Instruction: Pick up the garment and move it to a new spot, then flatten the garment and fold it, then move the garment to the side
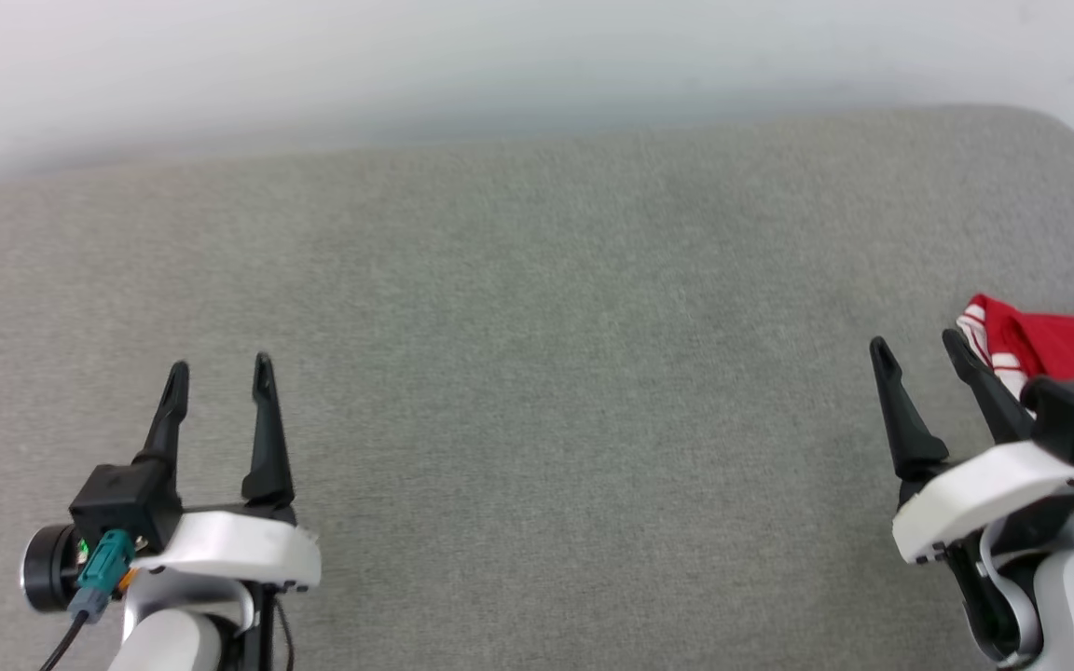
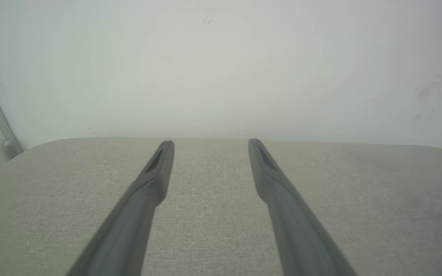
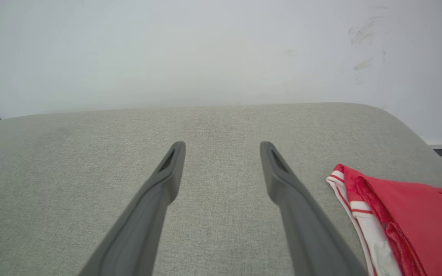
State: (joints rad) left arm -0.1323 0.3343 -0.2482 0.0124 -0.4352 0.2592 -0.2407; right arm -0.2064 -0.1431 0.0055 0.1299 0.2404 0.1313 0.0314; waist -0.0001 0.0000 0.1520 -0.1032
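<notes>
Where the grey cushion (image 1: 537, 308) runs out at the right edge of the head view, one garment (image 1: 1064, 343) lies folded in the middle right of the frame, bright red with a white sleeve end and thin red-and-white stripes along its near-left edge. It is the single piece of cloth in sight, and part of it is cut off by the frame and by the arm in front. In the right wrist view it sits at the lower right, just beside the right-hand finger, not between the two.

One right gripper (image 1: 915, 343) stands at the lower right of the head view, its jaws spread wide with nothing between them. One left gripper (image 1: 220, 363) is at the lower left, well apart from the garment, likewise spread wide and empty. Together they make four dark fingers (image 1: 267, 438), all pointing up the frame over bare cushion.

One pale wall (image 1: 406, 65) fills the top of the frame behind the cushion.
</notes>
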